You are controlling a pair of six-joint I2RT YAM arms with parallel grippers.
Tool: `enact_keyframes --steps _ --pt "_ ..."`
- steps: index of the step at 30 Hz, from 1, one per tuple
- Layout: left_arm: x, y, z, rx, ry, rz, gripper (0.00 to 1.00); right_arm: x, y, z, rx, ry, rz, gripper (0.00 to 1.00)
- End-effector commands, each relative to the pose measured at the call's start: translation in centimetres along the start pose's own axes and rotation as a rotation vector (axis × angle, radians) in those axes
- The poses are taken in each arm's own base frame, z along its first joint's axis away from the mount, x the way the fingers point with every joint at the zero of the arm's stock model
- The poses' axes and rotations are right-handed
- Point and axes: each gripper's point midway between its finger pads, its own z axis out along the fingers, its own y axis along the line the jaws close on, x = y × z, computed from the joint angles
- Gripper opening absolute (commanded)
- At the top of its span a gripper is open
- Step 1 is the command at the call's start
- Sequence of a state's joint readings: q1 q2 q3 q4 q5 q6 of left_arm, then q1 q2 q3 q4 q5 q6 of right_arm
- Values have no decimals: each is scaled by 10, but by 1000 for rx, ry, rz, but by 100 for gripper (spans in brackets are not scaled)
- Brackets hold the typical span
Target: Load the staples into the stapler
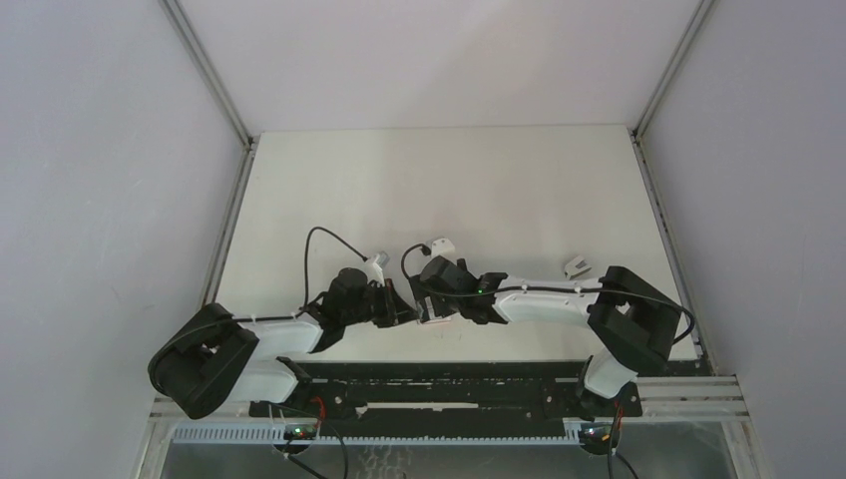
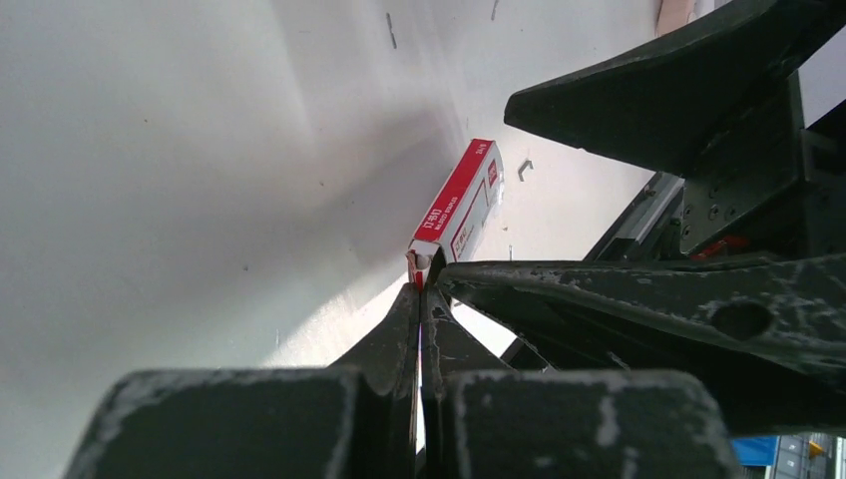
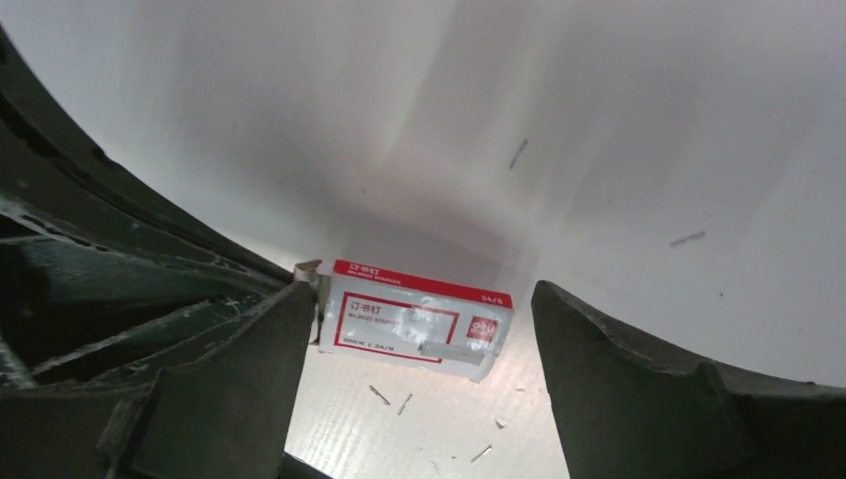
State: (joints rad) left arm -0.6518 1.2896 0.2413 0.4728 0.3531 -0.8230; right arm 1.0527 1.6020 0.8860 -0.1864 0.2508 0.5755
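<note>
A red and white box of staples [image 3: 399, 314] lies on the white table near its front edge, between the two arms. My left gripper [image 2: 424, 287] is shut on the box's end flap [image 3: 307, 267]. My right gripper [image 3: 421, 299] is open, with its fingers on either side of the box and not touching it. A short strip of staples [image 3: 459, 351] lies on the box's far end. The same box [image 2: 464, 200] shows beyond my left fingertips. A small white object [image 1: 577, 266] lies to the right; I cannot tell whether it is the stapler.
Loose single staples [image 3: 379, 395] are scattered on the table beside the box. The right gripper's dark fingers [image 2: 658, 299] crowd close against my left gripper. The table's front edge [image 1: 469, 361] is close to both grippers.
</note>
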Motion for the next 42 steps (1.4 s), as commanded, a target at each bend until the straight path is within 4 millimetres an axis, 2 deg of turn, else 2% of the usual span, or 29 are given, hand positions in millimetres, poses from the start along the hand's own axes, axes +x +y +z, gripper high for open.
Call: enact_keyframes --steps 1,14,24,42 --pt "-17 -20 3 66 -43 7 0 -11 1 -4 46 -35 2 80" --pt "-17 -22 2 81 -43 5 0 -8 3 2 56 -17 -7 80" --pt "-17 -21 1 74 -54 -2 0 -4 -9 3 122 -11 -14 79" --pt "-15 4 0 -9 -65 -81 0 0 -24 3 187 5 -13 79"
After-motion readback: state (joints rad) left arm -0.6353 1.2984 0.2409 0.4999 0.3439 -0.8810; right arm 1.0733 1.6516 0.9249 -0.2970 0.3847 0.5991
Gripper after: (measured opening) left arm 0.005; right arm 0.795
